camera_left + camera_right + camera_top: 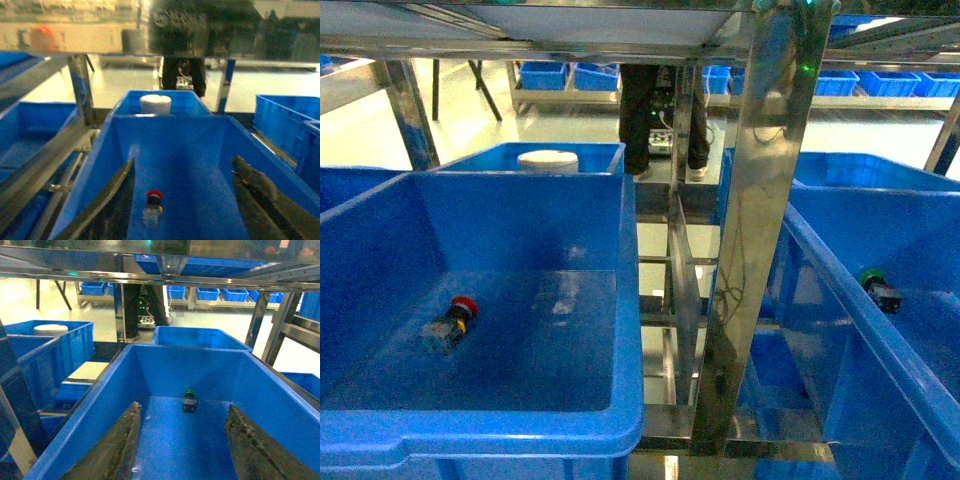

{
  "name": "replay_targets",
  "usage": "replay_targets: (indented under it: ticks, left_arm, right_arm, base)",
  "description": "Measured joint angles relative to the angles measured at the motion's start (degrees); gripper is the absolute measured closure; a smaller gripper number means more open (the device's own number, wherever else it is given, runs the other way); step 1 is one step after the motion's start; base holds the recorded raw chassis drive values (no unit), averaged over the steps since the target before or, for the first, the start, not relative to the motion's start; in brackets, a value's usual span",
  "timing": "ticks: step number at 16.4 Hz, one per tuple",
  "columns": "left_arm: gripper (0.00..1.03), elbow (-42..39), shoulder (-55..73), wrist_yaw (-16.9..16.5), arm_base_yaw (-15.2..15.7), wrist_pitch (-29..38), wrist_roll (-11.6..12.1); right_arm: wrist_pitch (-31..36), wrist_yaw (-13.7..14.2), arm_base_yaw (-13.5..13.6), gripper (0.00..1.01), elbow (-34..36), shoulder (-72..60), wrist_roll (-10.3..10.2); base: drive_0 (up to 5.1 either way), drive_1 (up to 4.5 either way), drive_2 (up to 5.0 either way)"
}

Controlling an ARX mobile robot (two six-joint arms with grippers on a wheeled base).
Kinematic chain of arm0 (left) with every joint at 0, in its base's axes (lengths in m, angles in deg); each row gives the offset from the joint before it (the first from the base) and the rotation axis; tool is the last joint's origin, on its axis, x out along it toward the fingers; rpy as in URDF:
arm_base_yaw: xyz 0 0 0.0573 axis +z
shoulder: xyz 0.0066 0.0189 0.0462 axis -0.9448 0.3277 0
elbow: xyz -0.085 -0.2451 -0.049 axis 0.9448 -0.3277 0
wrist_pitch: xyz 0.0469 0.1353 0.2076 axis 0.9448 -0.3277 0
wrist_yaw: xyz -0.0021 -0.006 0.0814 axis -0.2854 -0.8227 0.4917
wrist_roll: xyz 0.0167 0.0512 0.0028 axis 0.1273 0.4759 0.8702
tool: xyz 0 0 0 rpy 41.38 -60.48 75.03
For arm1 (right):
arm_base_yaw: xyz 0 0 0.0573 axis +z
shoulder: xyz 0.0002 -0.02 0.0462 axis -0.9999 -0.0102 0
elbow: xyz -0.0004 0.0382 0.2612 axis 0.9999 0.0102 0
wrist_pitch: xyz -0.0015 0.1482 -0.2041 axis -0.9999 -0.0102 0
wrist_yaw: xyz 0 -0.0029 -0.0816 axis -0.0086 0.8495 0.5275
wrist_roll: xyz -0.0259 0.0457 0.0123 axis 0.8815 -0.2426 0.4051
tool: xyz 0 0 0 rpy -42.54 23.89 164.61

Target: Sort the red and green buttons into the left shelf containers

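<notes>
A red button [452, 321] lies on its side on the floor of the big blue bin [500, 420] on the left. In the left wrist view the same red button [152, 206] rests between the spread fingers of my left gripper [184, 165], which is open and empty above the bin [165, 125]. A green button [879, 287] lies in the large blue bin [840, 300] on the right. The right wrist view shows this green button [189, 400] ahead of my open, empty right gripper [182, 410]. Neither gripper shows in the head view.
A steel shelf post [755, 240] stands between the two bins, with a shelf deck [570, 25] overhead. Behind the left bin sits another blue bin holding a white round lid [547, 160]. More blue bins [570, 75] line the far racks, and a person's legs [665, 120] stand beyond.
</notes>
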Motion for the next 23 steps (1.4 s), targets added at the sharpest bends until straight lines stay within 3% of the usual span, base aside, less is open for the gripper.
replay_targets:
  ticks: [3, 5, 6, 7, 8, 14, 15, 16, 23]
  left_arm:
    - [0.72, -2.19, -4.0, 0.11, 0.13, -0.66, 0.61]
    - [1.0, -5.01, -7.87, 0.11, 0.13, -3.02, 0.61]
    - [1.01, -5.64, -10.01, 0.13, 0.13, -3.8, 0.7]
    - [1.01, -6.4, -12.09, 0.13, 0.13, -4.96, 0.7]
    - [1.01, -7.19, -13.97, 0.11, 0.15, -6.34, 0.7]
    - [1.01, -10.03, -23.19, 0.09, 0.15, -11.8, 0.79]
    - [1.01, -10.03, -25.73, 0.13, 0.15, -13.94, 0.76]
    - [1.01, -10.03, -27.34, 0.11, 0.15, -15.34, 0.79]
    - [1.01, -10.03, -35.17, 0.13, 0.13, -23.5, 0.79]
  right_arm:
    - [-5.49, 3.39, 3.5, 0.78, 0.02, 6.23, -0.28]
    - [-10.34, 6.21, 6.32, 0.99, 0.02, 11.43, -0.44]
    - [-12.46, 7.54, 7.41, 0.99, 0.02, 13.51, -0.44]
    - [-14.84, 12.9, 12.13, 0.99, 0.02, 15.74, -0.52]
    - [-15.96, 13.38, 14.75, 0.99, 0.04, 17.49, -0.46]
    - [-22.95, 14.38, 14.25, 0.99, 0.04, 24.26, -0.5]
    - [-26.4, 14.38, 14.25, 0.99, 0.0, 26.64, -0.5]
    - [-34.03, 14.36, 14.25, 0.99, 0.0, 32.74, -0.5]
    - [-33.73, 14.49, 14.25, 0.99, 0.0, 34.29, -0.5]
  base:
    - [0.0, 0.0, 0.0]
    - [0.0, 0.0, 0.0]
    - [0.0, 0.0, 0.0]
    - [0.0, 0.0, 0.0]
    - [0.0, 0.0, 0.0]
    - [0.0, 0.0, 0.0]
    - [0.0, 0.0, 0.0]
    - [0.0, 0.0, 0.0]
    - [0.0, 0.0, 0.0]
